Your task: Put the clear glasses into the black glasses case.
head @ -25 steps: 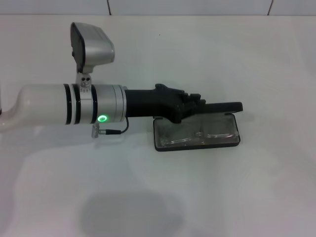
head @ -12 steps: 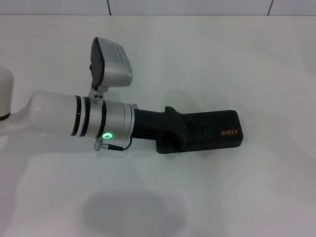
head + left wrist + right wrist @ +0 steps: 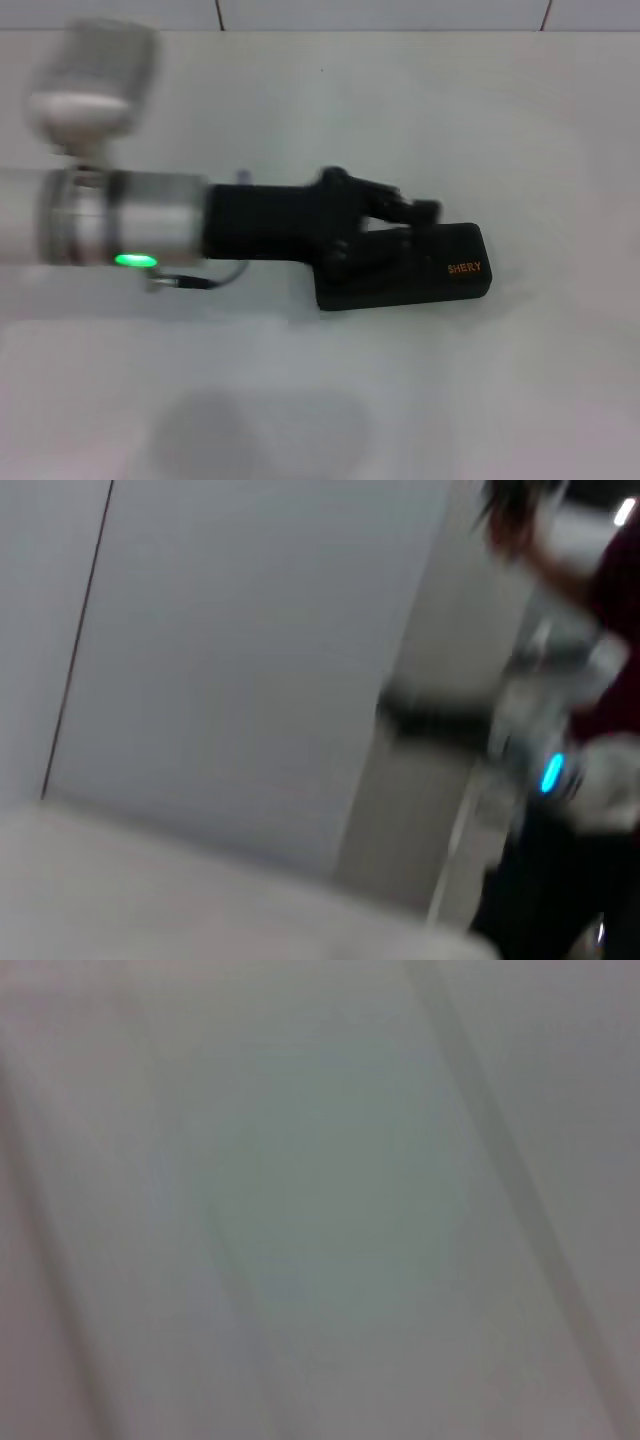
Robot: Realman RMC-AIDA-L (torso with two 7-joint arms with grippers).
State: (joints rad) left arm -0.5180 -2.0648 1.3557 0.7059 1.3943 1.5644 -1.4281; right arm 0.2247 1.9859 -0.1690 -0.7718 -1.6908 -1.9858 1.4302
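Note:
The black glasses case [image 3: 445, 272] lies shut on the white table [image 3: 520, 140], right of centre in the head view, with orange lettering on its lid. The clear glasses are hidden; none of these views shows them. My left gripper [image 3: 400, 225] reaches in from the left and hangs over the case's left half, well above the lid. The left arm is blurred by motion. The right gripper is out of view; its wrist view shows only a plain pale surface.
A white tiled wall [image 3: 380, 12] runs along the table's far edge. The left wrist view looks off the table at a pale wall [image 3: 250, 660] and blurred equipment with a blue light [image 3: 552, 774].
One second ago the case stood open with the clear glasses inside. The lid then came down shut. Since then the left arm has pulled back to the left.

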